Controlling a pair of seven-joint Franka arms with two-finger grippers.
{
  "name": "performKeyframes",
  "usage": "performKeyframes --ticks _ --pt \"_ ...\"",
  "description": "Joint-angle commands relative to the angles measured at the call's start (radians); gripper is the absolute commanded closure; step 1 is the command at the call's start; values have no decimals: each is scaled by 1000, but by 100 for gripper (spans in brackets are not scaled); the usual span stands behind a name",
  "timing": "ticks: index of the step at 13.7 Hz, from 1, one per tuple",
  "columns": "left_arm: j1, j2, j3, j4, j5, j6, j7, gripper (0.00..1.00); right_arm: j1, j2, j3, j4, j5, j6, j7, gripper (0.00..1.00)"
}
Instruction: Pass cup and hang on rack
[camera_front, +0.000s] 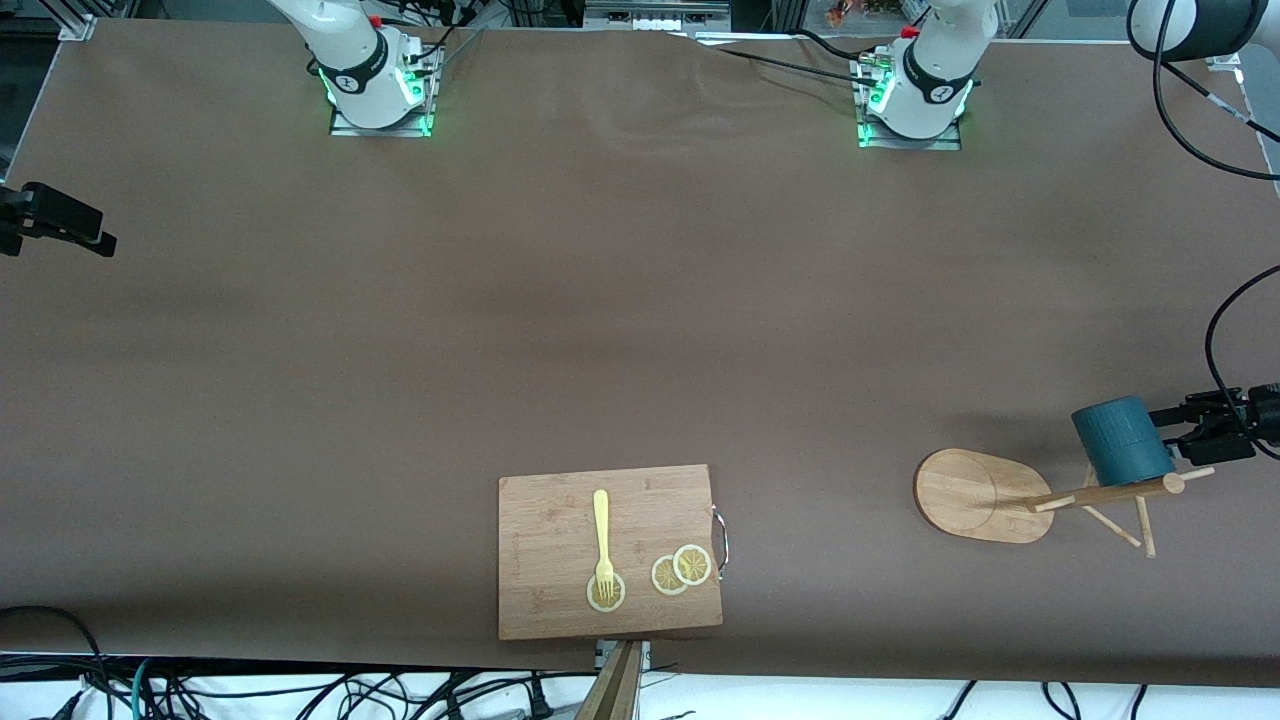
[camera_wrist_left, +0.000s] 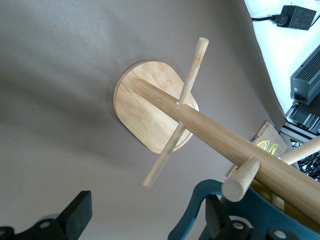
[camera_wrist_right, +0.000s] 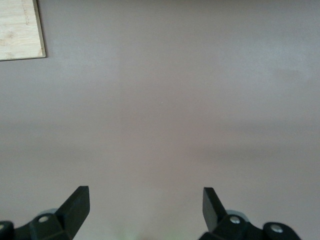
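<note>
The cup (camera_front: 1122, 440) is by the top of the rack (camera_front: 985, 495), which stands near the bench's edge at the left arm's end. The left hand (camera_front: 1185, 435) is beside the cup, its fingers spread wide and one of them through its handle. The right hand (camera_wrist_right: 145, 207) waits over bare bench (camera_front: 500, 300) at the right arm's edge, fingers wide apart and empty.

Matt ribbed teal cup (camera_front: 1122, 439), smooth pale wooden rack (camera_front: 985, 495), grainy wooden board (camera_front: 608, 550), matt brown table (camera_front: 600, 300).
</note>
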Motion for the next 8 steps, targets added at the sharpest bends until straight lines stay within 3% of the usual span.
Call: performKeyframes --ticks 1,8 --pt "22 22 -1 70 15 -11 7 0 -12 -4 3 0 20 -1 -15 0" --pt "38 22 7 131 32 -83 8 0 -12 -4 3 0 20 -1 -15 0"
